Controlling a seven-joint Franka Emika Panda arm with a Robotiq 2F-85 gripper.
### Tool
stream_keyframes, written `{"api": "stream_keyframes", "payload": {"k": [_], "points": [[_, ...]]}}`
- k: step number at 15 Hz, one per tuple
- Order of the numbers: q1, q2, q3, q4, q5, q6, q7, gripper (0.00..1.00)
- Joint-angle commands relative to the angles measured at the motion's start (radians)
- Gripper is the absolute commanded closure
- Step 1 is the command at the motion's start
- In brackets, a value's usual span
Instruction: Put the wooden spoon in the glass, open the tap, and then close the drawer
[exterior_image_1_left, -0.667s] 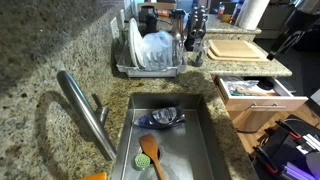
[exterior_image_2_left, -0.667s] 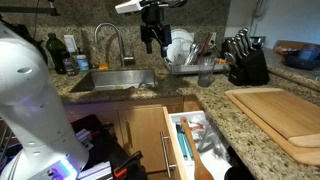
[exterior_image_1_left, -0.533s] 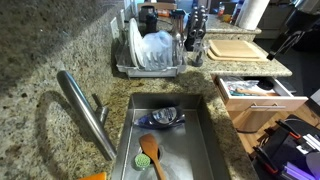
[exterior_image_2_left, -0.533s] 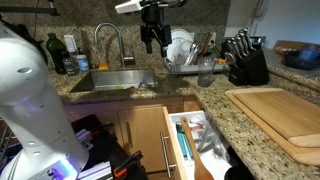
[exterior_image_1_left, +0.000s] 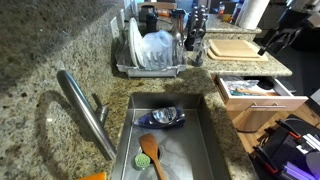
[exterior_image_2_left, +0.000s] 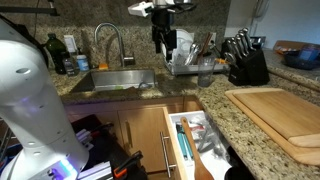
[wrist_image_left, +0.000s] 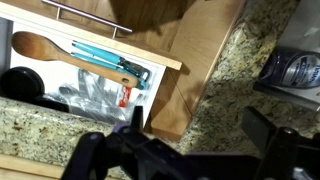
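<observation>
The wooden spoon (exterior_image_1_left: 150, 149) lies in the sink (exterior_image_1_left: 205, 140), bowl towards the back, beside a green utensil (exterior_image_1_left: 142, 160). The steel tap (exterior_image_1_left: 85, 115) slants over the sink's edge; it also shows in an exterior view (exterior_image_2_left: 110, 40). The drawer (exterior_image_1_left: 262, 100) stands open in both exterior views (exterior_image_2_left: 172, 150) and in the wrist view (wrist_image_left: 90, 22). A clear glass (exterior_image_2_left: 205, 72) stands on the counter by the dish rack. My gripper (exterior_image_2_left: 160, 45) hangs open and empty high up by the open drawer; the wrist view shows the drawer and the counter's edge below.
A blue bottle (exterior_image_1_left: 165, 117) sits in the sink. The dish rack (exterior_image_1_left: 125, 66) holds plates. A knife block (exterior_image_2_left: 245, 60) and a cutting board (exterior_image_2_left: 280, 115) are on the counter. The drawer holds a bigger wooden utensil (wrist_image_left: 50, 48) and packets.
My gripper has shifted sideways along the counter, away from the tap and towards the dish rack and the drawer side. Nothing else has moved.
</observation>
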Motion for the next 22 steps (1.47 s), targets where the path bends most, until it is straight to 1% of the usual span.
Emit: {"api": "stream_keyframes", "payload": {"k": [1,3,4,5,7,8,9,11,14,15,16,18,20,21,22], "points": [[-0.055,0.247,-0.045,0.060,0.062,0.119,0.044,0.00],[-0.071,0.382,-0.070,0.096,0.096,0.150,0.064,0.00],[-0.065,0.246,-0.049,0.032,0.061,0.131,0.041,0.00],[-0.071,0.294,-0.055,0.041,0.064,0.145,0.038,0.00],[-0.069,0.306,-0.051,0.047,0.063,0.146,0.038,0.00],[-0.079,0.361,-0.033,0.106,0.057,0.097,0.181,0.00],[-0.080,0.411,-0.049,0.149,0.083,0.055,0.166,0.00],[-0.114,0.526,-0.086,0.188,0.072,0.111,0.207,0.00],[-0.158,0.663,-0.140,0.228,0.080,0.153,0.257,0.00],[-0.167,0.708,-0.153,0.253,0.089,0.142,0.281,0.00],[-0.145,0.607,-0.140,0.189,0.063,0.142,0.250,0.00],[-0.163,0.690,-0.162,0.226,0.066,0.145,0.259,0.00],[-0.162,0.714,-0.163,0.245,0.068,0.145,0.270,0.00],[-0.161,0.747,-0.169,0.293,0.098,0.047,0.357,0.00],[-0.169,0.766,-0.174,0.293,0.110,0.039,0.377,0.00]]}}
